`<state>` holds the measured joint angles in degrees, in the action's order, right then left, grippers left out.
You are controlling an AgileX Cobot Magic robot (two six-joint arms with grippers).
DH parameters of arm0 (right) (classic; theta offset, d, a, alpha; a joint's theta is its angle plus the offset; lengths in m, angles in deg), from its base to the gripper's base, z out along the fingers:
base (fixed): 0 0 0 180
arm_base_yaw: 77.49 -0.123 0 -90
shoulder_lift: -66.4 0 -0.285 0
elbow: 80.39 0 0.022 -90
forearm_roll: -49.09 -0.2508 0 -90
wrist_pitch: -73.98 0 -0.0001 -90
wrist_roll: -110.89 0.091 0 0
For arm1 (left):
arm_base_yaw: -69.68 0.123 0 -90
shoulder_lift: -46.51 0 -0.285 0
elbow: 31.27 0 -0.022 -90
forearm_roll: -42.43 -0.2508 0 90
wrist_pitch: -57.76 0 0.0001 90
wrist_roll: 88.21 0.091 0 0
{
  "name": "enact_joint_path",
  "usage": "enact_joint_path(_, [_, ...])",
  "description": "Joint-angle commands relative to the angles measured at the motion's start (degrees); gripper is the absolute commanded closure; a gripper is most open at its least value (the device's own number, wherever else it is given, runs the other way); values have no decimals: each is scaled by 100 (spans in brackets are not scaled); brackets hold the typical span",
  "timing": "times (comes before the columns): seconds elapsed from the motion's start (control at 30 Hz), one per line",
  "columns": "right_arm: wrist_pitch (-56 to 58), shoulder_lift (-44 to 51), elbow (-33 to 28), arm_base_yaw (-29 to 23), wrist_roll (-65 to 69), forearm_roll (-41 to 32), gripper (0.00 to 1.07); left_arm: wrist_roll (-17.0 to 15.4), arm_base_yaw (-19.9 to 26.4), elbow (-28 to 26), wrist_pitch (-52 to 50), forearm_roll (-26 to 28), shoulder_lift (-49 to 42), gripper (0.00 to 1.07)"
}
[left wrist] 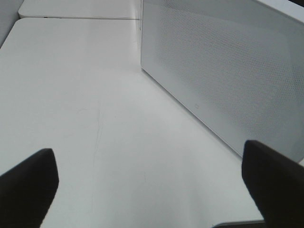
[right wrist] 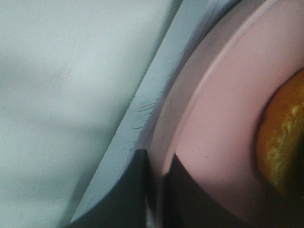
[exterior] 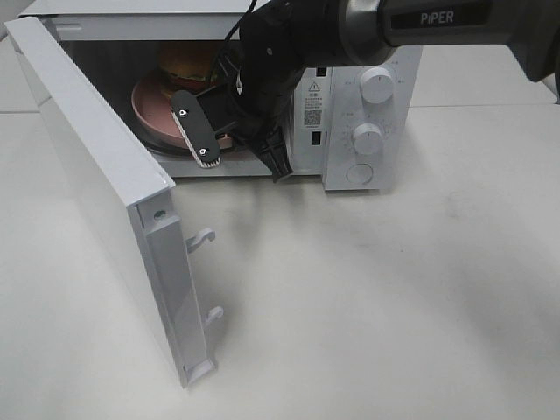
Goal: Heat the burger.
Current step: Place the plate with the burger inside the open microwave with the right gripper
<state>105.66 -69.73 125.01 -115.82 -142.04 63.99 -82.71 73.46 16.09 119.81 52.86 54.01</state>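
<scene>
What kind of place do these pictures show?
Probably a robotics lab bench, not a kitchen: a lone microwave on a plain white table, and a PIPER-marked robot arm reaching inside, where a burger sits on a pink plate.

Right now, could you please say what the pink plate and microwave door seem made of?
The pink plate: plastic or ceramic perhaps, smooth, even soft sheen. The microwave door: likely white-painted metal, satin; its panel shows fine perforated mesh.
</scene>
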Motion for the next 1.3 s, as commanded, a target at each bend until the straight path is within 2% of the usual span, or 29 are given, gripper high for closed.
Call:
enact_joint_path(0.03, [-367, -23, 212, 23, 46, 126, 107, 6, -29, 11, -69, 17, -92, 8])
enact_joint_path(0.27, [-596, -109, 252, 23, 258, 143, 103, 6, -29, 11, -69, 6, -92, 8])
enact_joint_path(0.33, [-636, -109, 252, 74, 378, 132, 97, 6, -29, 11, -69, -6, -92, 8])
enact_joint_path(0.43, [-636, -109, 252, 74, 435, 132, 94, 6, -29, 11, -69, -6, -92, 8])
enact_joint_path(0.57, [-647, -109, 252, 92, 682, 143, 80, 6, -29, 11, -69, -6, -92, 8])
enact_joint_path(0.6, [-647, -109, 252, 92, 682, 143, 80, 6, -29, 11, -69, -6, -92, 8])
enact_joint_path(0.67, [-642, -109, 252, 92, 882, 160, 69, 6, -29, 11, -69, -6, -92, 8])
enact_joint_path(1.3, [-733, 11, 149, 74, 2252, -17, 65, 6, -29, 11, -69, -6, -92, 8])
